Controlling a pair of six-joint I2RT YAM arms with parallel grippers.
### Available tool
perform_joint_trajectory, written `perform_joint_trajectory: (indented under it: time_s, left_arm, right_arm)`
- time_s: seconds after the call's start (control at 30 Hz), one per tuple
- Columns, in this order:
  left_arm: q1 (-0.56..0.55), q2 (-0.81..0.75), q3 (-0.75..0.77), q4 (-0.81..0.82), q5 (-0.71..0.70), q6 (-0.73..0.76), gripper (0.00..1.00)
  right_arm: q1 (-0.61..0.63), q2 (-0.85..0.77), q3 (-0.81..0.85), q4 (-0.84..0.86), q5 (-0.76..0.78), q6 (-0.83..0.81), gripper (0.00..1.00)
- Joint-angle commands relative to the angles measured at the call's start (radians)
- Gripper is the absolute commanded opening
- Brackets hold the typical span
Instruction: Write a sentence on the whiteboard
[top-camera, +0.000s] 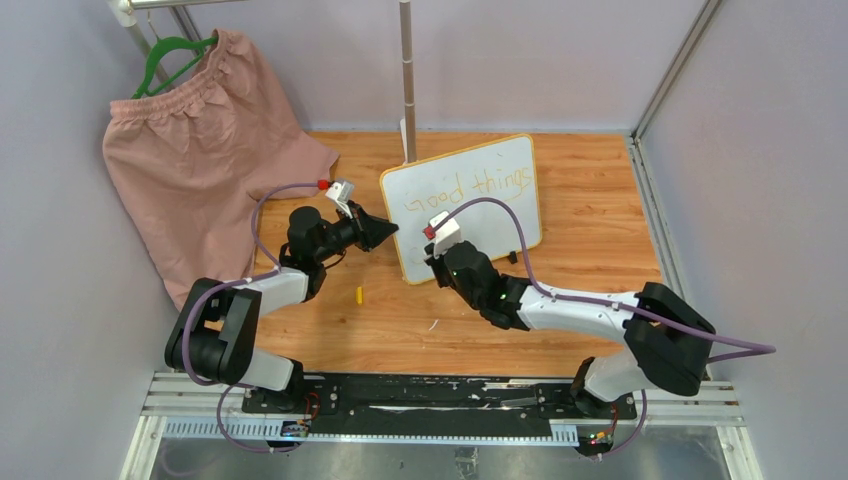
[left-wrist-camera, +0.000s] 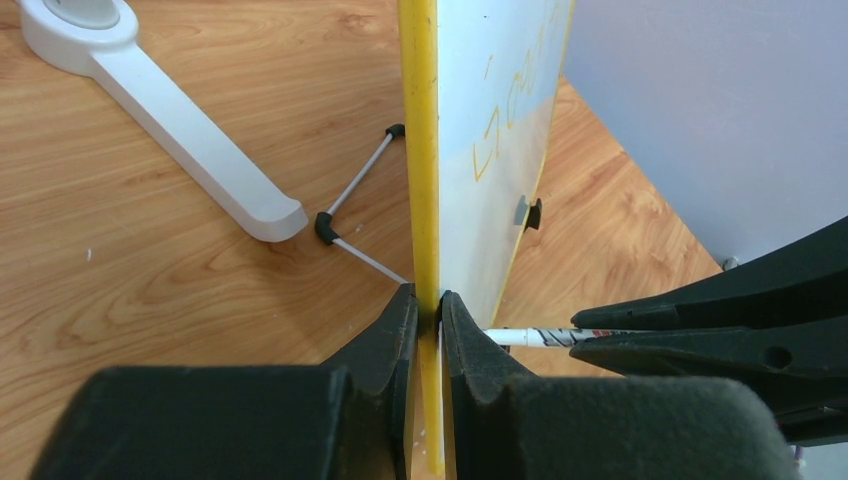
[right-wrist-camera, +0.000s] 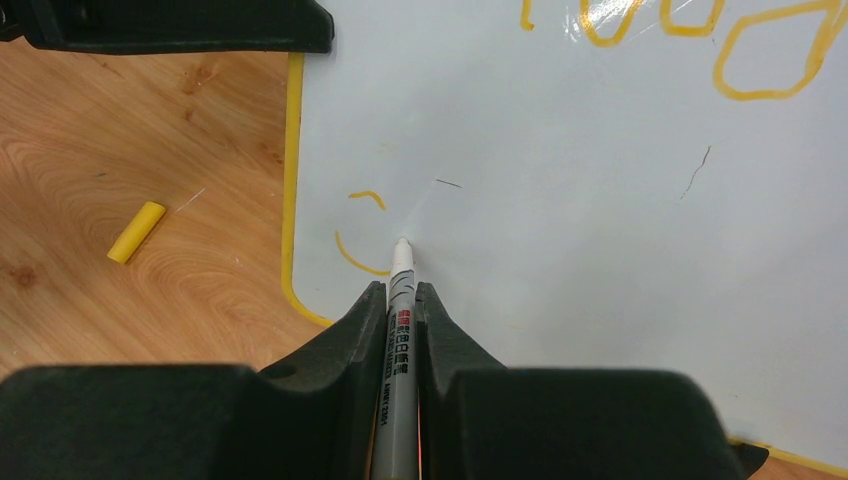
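We see a rectangular white whiteboard (top-camera: 482, 228) with a thin yellow-orange frame and rounded corners. It stands on its lower edge on a wooden tabletop (top-camera: 600, 200), at the centre of the overhead view. The yellow-orange handwritten sentence (top-camera: 500, 182) reads "good things" along the board's upper line. In the right wrist view, two short curved yellow strokes (right-wrist-camera: 358, 258) sit near the board's lower left corner. The left pincer (top-camera: 385, 232) reaches in from the left of the overhead frame and is clamped on the board's left edge. In the left wrist view, its black fingers (left-wrist-camera: 395, 330) press the yellow frame from both sides. The right pincer (right-wrist-camera: 401, 300) is closed around a thin white-and-grey marker (right-wrist-camera: 402, 265) with red and black print. The marker's tip is at the white face just right of the strokes. A small yellow cylinder (right-wrist-camera: 136, 231) lies on the wood left of the board, apart from it. In the upper left of the overhead view, a dusty-pink fabric garment (top-camera: 190, 180) hangs from a green hanger (top-camera: 170, 55). A white plastic stand base (left-wrist-camera: 190, 130) rests on the wood behind the board, in the upper left of the left wrist view.
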Motion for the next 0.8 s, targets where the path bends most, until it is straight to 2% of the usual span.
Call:
perform_joint_trajectory:
  time_s: [0.0, 0.4, 0.77]
  left_arm:
    - [-0.013, -0.014, 0.02, 0.009, -0.002, 0.034, 0.0]
    - [-0.013, -0.016, 0.02, 0.009, -0.002, 0.035, 0.0]
    - [-0.013, -0.019, 0.018, 0.008, -0.002, 0.035, 0.0]
  right_arm:
    - [-0.014, 0.024, 0.033, 0.025, -0.005, 0.016, 0.0]
    - [-0.014, 0.019, -0.001, -0.037, -0.018, 0.041, 0.0]
    - [-0.028, 0.011, -0.004, -0.092, 0.041, 0.047, 0.0]
